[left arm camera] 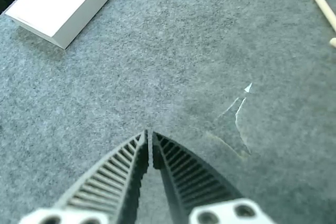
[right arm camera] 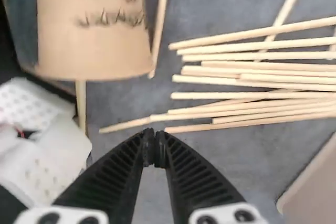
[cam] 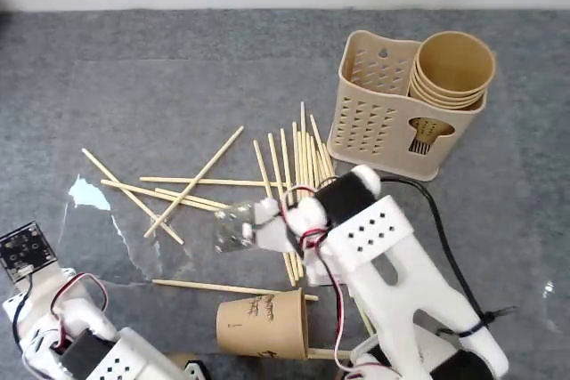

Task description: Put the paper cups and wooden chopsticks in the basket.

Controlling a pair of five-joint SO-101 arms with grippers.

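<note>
**Right gripper**: ribbed black jaws pressed together, pinching nothing. It is poised over the grey felt mat, just short of the ends of a fanned bundle of pale wooden chopsticks. Judged purpose: to take the tan paper cup lying on its side, though the jaws would have to part first.

**Left gripper**: likewise closed and empty, low over bare mat at the near left of the table, apart from the work. A flat white block lies beyond it.

**Containers:** the beige perforated plastic basket stands upright at the far right and has two compartments. One holds a nested stack of tan paper cups, mouths up — the neighbouring compartment looks empty from this angle.

**Outstanding:** one tan paper cup lies on its side by the right arm's base, with a chopstick just beside it. Further loose chopsticks lie crossed on the mat — well apart from the basket. Task judged partly done.
</note>
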